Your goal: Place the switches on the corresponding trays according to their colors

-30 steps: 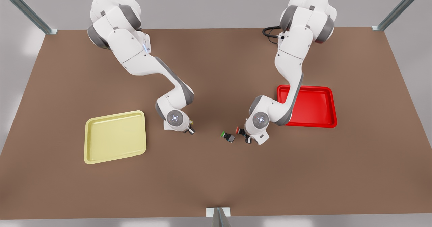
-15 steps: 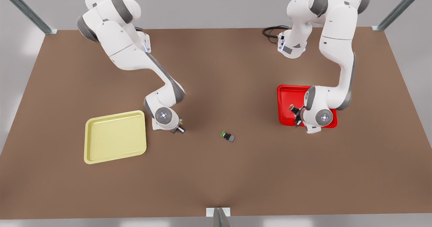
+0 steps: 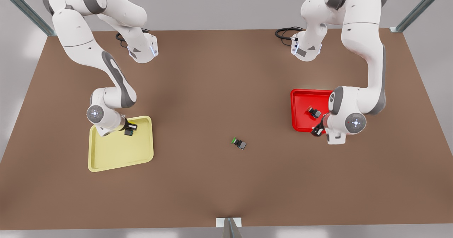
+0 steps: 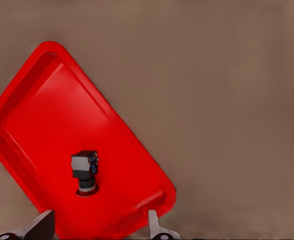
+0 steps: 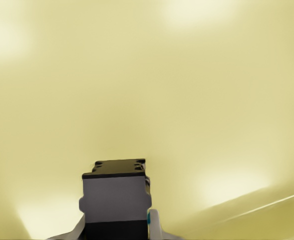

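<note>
Switch bodies are blocky and dark grey-black. The red switch (image 4: pixel 85 171) lies on its side inside the red tray (image 4: pixel 32 90), cap end low against the tray floor, apart from my fingers. The yellow switch (image 5: pixel 116 197) shows me only its grey body with a black top edge, its cap hidden.

My left arm reaches down on the front view's right, bent at the elbow, its wrist at the red tray's near corner. My left gripper (image 3: pixel 317 130) hangs just past the tray's rim, its fingers spread with nothing between them.

My right arm folds down on the front view's left to the yellow tray (image 3: pixel 106 156). My right gripper (image 3: pixel 129 129) is clamped on the yellow switch over that tray's far edge.

A green-capped switch (image 3: pixel 239 143) lies on the brown table (image 3: pixel 226 192) between the trays.
</note>
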Motion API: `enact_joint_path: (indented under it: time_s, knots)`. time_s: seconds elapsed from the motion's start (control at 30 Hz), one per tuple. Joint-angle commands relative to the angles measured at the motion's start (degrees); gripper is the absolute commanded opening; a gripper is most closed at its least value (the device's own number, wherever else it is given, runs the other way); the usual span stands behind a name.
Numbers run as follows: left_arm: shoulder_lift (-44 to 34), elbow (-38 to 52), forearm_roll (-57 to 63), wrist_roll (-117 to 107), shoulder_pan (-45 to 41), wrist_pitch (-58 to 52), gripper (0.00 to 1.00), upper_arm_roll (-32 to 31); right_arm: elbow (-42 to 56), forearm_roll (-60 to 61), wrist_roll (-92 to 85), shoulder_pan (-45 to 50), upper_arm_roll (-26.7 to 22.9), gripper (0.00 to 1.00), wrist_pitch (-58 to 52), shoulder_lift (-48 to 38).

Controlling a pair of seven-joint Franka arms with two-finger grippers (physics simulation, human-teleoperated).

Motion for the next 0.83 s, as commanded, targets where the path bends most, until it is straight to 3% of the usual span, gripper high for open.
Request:
enact_joint_path:
  time_s: [0.0, 0.1, 0.23, 0.3, 0.4, 0.47, 0.5, 0.57, 0.6, 0.67, 0.8]
  knots:
    - [-0.27, 0.62, -0.04, 0.79, 0.0, -0.1, 1.0, -0.57, 0.11, -0.11, 0.24, 0.0, -0.06, 1.0, -0.03, 0.1]
    - [-2.73, 10.11, -4.44, 19.85, -0.26, -6.5, 1.0, -1.19, 3.8, -0.55, -0.11, 0.0, -2.79, 1.0, -0.12, 1.16]
    - [-4.23, 14.51, -3.74, 38.41, -0.44, -12.76, 1.0, -1.01, 7.14, -0.46, -0.03, -0.36, -3.31, 1.0, -1.87, 1.07]
    - [-4.23, 14.51, -2.94, 38.41, -0.53, -12.76, 1.0, -1.01, 17.95, -0.55, -0.03, 0.0, -2.96, 1.0, -16.64, 0.72]
    - [-4.05, 14.51, -3.03, 38.06, -0.53, -12.76, 1.0, -1.01, 27.17, -0.55, -2.4, 0.34, -2.87, 1.0, -22.52, 0.28]
    - [-4.14, 14.51, -3.73, 38.24, -0.53, -12.85, 1.0, -1.01, 34.82, -0.55, -1.96, 4.12, -3.4, 1.0, -33.24, -3.06]
    - [-4.14, 14.51, -3.74, 38.24, -0.53, -13.02, 1.0, -1.01, 37.46, -0.29, -1.96, 9.65, -7.53, 1.0, -36.59, -5.26]
    - [-4.14, 14.51, -3.74, 38.24, -0.53, -13.02, 1.0, -1.01, 50.29, 0.24, -1.96, 16.52, -10.96, 1.0, -53.37, -5.87]
    - [-4.14, 14.51, -3.74, 38.24, -0.53, -13.02, 1.0, -1.01, 51.8, 6.21, -2.57, 18.1, -14.03, 1.0, -56.54, -8.15]
    - [-4.14, 14.51, -3.74, 38.24, -0.53, -13.02, 1.0, -1.01, 45.38, 6.3, -6.44, 19.68, -15.27, 1.0, -55.93, -15.1]
    - [-4.05, 14.51, -3.82, 38.24, -0.53, -13.02, 1.0, -1.01, 44.41, 6.39, -12.16, 20.03, -14.21, 1.0, -50.66, -14.75]
